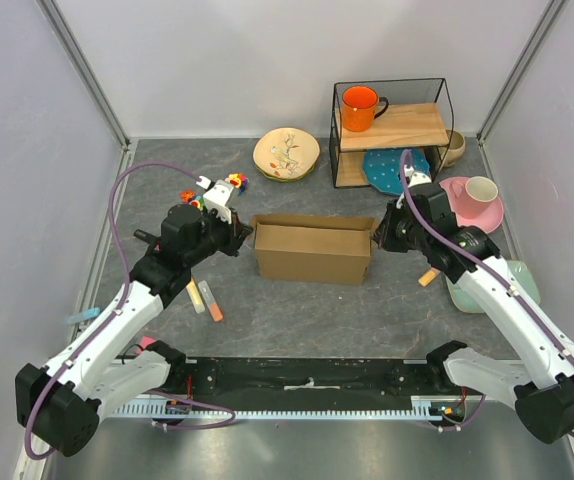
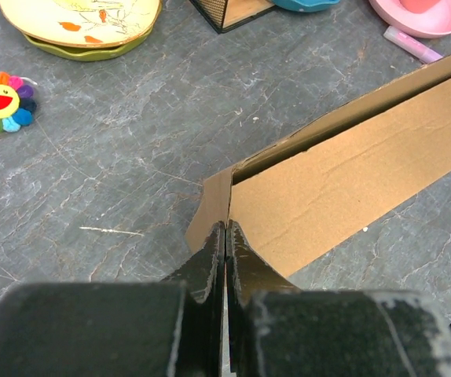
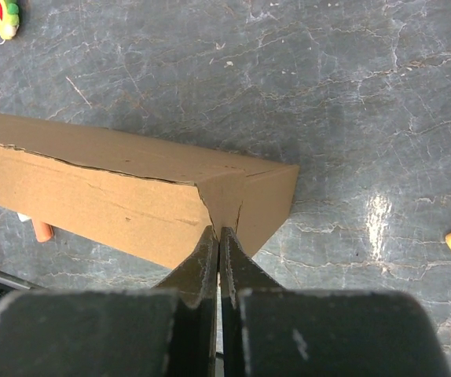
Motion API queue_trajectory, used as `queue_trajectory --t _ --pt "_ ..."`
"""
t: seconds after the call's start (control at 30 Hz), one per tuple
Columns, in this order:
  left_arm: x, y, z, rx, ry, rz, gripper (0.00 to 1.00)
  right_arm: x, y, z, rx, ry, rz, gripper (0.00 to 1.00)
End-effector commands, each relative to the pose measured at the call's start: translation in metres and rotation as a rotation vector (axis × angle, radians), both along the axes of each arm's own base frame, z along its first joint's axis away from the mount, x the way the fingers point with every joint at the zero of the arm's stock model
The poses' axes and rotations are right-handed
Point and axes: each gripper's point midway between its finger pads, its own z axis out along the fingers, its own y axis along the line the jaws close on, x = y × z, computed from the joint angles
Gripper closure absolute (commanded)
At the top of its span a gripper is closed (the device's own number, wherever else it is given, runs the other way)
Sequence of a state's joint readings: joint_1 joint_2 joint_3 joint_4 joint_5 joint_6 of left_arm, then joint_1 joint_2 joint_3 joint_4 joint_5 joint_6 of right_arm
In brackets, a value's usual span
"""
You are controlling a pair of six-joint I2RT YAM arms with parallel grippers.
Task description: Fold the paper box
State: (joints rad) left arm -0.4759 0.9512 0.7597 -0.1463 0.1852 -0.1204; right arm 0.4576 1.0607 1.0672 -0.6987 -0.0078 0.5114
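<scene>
We see the plain brown cardboard box (image 1: 312,252) standing in the middle of the grey marbled surface (image 1: 297,310), its long side facing the arm bases and its top almost closed. Our left arm's fingers (image 2: 210,263) are pressed together on the thin flap at the box's left end. Our right arm's fingers (image 3: 202,263) are clamped on the cardboard edge at its right-end corner. Behind the box stands a black wire shelf with wooden boards (image 1: 417,125), an orange mug (image 1: 360,108) on its top board.

No readable text, label or number anywhere; the paper box (image 1: 312,252) is plain.
</scene>
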Motion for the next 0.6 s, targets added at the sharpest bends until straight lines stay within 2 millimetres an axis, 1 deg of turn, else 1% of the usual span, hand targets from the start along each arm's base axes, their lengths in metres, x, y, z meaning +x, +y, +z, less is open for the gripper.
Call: queue_trajectory --t 0.0,0.43,0.5,0.57 --pt "0.0003 -0.0017 -0.0027 0.055 -0.012 -0.022 0.98 0.0063 0.0177 0.028 0.109 -0.035 0.031 1.0" --pt "0.001 -0.0013 -0.0091 0.086 -0.013 -0.02 0.98 0.0085 0.023 0.0306 0.159 -0.003 0.051 1.0" --pt "0.0008 -0.001 -0.009 0.085 -0.013 -0.019 0.98 0.0093 0.0218 0.028 0.145 -0.006 0.051 1.0" --pt "0.0007 -0.0018 -0.0083 0.077 -0.01 -0.019 0.98 0.01 0.0157 0.0212 0.118 -0.012 0.032 1.0"
